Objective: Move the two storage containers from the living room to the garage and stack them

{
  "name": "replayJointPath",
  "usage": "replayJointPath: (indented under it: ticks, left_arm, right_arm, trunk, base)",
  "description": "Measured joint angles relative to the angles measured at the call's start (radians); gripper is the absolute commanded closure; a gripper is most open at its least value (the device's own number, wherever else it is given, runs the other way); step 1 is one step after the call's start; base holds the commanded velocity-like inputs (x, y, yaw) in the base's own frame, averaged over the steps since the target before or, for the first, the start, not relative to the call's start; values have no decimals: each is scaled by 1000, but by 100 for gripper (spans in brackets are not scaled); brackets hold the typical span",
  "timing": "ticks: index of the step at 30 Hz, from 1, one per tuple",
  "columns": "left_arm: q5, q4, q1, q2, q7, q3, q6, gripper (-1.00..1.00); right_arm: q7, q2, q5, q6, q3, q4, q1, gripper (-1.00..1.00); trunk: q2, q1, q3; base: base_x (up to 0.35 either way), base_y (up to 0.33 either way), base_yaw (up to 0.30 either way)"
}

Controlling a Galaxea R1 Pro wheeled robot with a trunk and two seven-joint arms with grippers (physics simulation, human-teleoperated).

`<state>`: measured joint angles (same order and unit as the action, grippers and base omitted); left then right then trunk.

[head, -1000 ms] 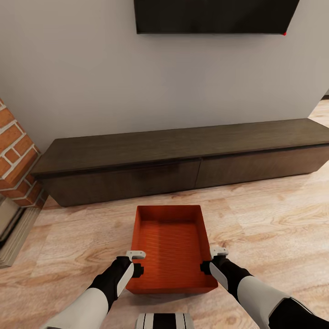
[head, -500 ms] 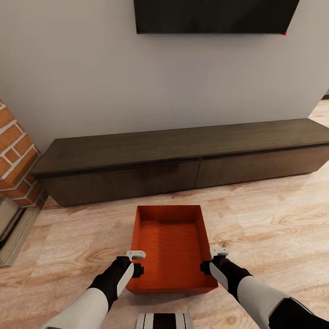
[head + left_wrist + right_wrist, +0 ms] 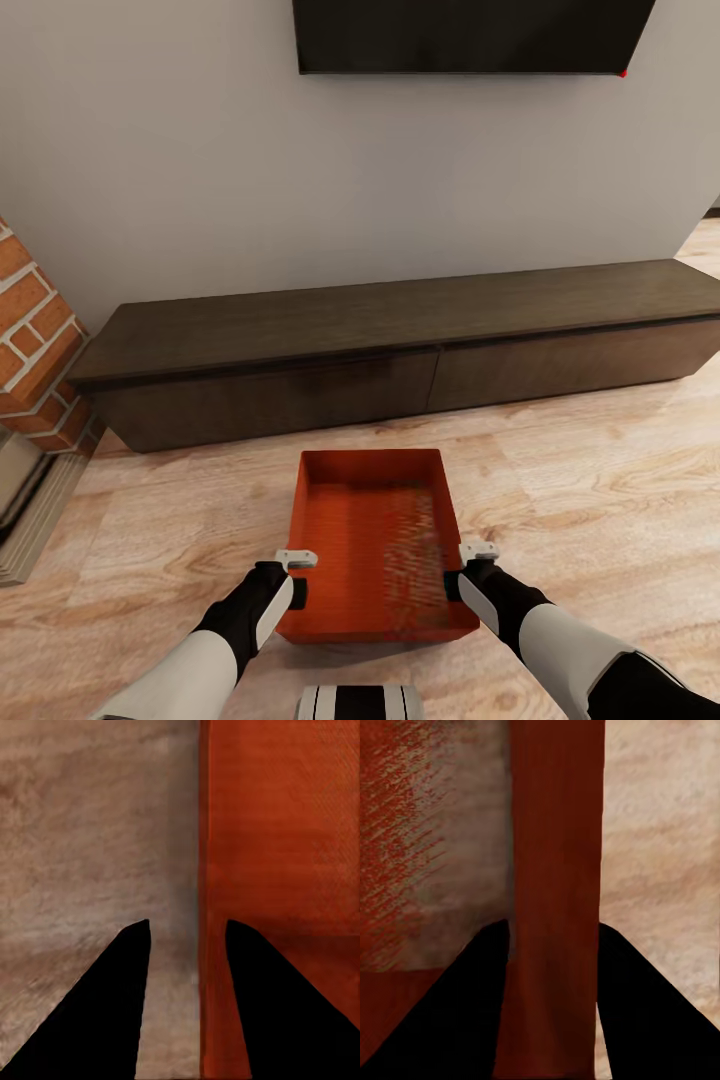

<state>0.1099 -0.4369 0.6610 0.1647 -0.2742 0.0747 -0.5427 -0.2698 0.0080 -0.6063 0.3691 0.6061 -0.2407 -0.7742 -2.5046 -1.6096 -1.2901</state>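
Both tools [image 3: 297, 572] [image 3: 462, 566] astride storage container [image 3: 360, 520] walls.

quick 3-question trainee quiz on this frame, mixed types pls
1. True or false: the red bin sits on the dark cabinet.
2. Which gripper straddles which side wall of the bin?
3. What hangs on the wall above the cabinet? A) shelf B) TV C) mirror

Key:
1. False, it is over the wood floor.
2. Left gripper on the left wall, right gripper on the right wall.
3. B, the TV.
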Motion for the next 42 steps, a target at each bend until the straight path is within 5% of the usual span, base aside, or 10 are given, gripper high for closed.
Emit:
replayJointPath:
  ticks: [1, 3, 24, 42]
  left_arm:
    - [32, 0, 0, 1, 4, 0, 7, 100]
    - [38, 0, 0, 1, 2, 1, 8, 100]
    - [36, -4, 0, 1, 4, 0, 8, 100]
    - [24, -7, 0, 1, 8, -2, 7, 100]
  right_arm:
    - [4, 0, -20, -2, -2, -1, 0, 100]
    - [1, 0, -5, -1, 0, -1, 0, 100]
    - [3, -1, -14, -4, -2, -1, 0, 100]
    - [3, 0, -31, -16, 7, 2, 1, 100]
  trunk:
    - [0, 0, 0]
    - [0, 0, 0]
    - [0, 0, 0]
    - [4, 8, 69]
  base:
    - [0, 0, 0]
    - [0, 0, 0]
    - [0, 0, 0]
    - [0, 0, 0]
